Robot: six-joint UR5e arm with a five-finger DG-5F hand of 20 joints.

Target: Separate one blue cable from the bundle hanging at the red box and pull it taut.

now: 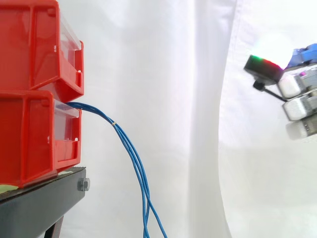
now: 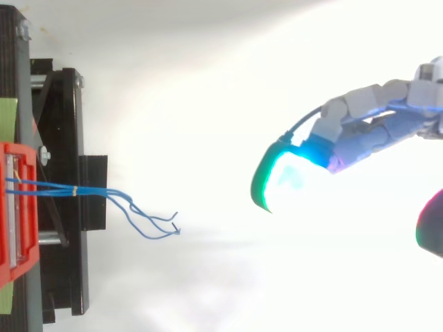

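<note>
A bundle of thin blue cables (image 1: 131, 148) comes out of the front of the lower red bin (image 1: 29, 144) and hangs down past the stand. A small yellowish tie (image 1: 113, 123) holds the strands together near the bin. From above, the cables (image 2: 90, 191) run right from the red bin (image 2: 17, 207) and fan out into loose ends. My hand (image 2: 374, 131) is far to the right of the cables and touches none of them. Its fingers reach left, relaxed and holding nothing, with glowing pads (image 2: 277, 180). In the side view the hand (image 1: 297, 99) sits at the right edge, above the height of the cables.
A second red bin (image 1: 29, 54) is stacked on the lower one. Both rest on a black stand (image 1: 44, 198) at the left. A white curtain (image 1: 173, 99) hangs behind, with open space between the cables and my hand.
</note>
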